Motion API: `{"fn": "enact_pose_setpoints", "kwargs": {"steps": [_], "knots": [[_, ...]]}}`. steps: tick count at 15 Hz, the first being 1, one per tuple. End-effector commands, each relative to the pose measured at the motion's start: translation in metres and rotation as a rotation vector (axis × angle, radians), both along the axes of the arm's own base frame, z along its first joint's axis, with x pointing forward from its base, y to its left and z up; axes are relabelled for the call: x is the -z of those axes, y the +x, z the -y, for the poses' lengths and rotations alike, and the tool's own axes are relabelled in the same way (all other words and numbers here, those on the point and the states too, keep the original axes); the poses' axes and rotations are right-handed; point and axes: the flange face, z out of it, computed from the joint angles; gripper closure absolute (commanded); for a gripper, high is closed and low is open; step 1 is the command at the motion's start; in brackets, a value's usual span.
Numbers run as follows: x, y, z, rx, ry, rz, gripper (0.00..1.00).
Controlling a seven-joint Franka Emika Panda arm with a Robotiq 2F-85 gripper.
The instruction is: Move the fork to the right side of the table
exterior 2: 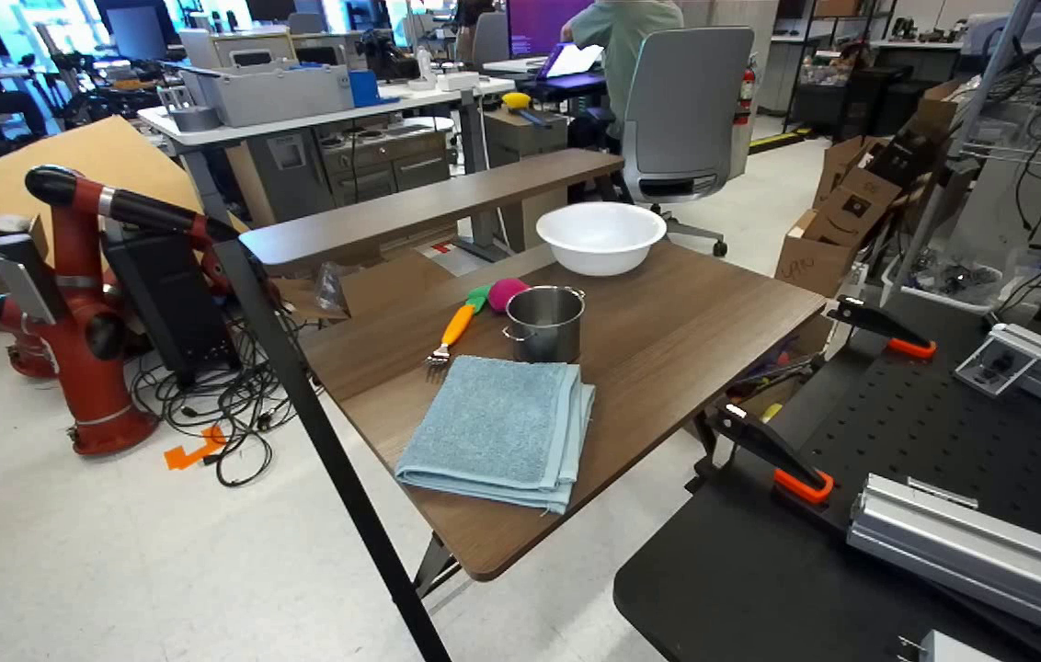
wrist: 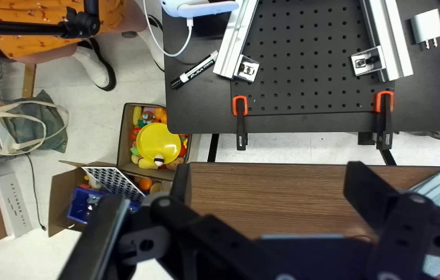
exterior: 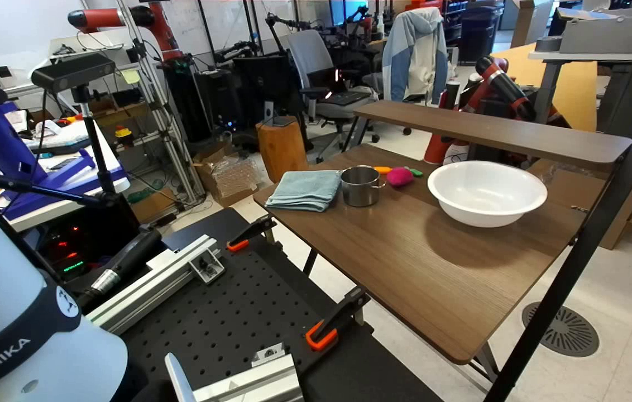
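The fork (exterior 2: 457, 327) lies on the dark brown table (exterior 2: 677, 317). It has metal tines, an orange handle and a green end. In an exterior view its orange handle (exterior: 382, 170) is partly hidden behind a metal cup and a pink round thing. My gripper (wrist: 269, 182) shows only in the wrist view, open with its fingers wide apart and nothing between them. It is above the table, over bare wood (wrist: 259, 202). The fork is not visible in the wrist view, so its distance from the gripper cannot be told.
The metal cup (exterior 2: 546, 324), pink round thing (exterior 2: 508, 294) and folded blue-grey cloth (exterior 2: 504, 428) are close to the fork. A white bowl (exterior: 487, 192) stands on the table. A raised shelf (exterior: 494, 129) runs along one edge. Clamps (exterior: 339, 318) hold the black pegboard.
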Motion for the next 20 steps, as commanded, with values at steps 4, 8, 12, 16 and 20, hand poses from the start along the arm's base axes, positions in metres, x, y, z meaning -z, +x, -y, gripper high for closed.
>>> {"fn": "enact_pose_setpoints", "kwargs": {"steps": [4, 8, 12, 16, 20], "knots": [[0.0, 0.005, 0.002, 0.019, 0.003, 0.014, 0.0], [0.006, 0.035, 0.005, 0.056, 0.035, 0.096, 0.0], [0.021, 0.07, 0.01, 0.094, 0.036, 0.165, 0.0], [0.041, 0.117, 0.007, 0.162, 0.068, 0.271, 0.0], [0.072, 0.156, -0.005, 0.207, 0.153, 0.288, 0.0]]}}
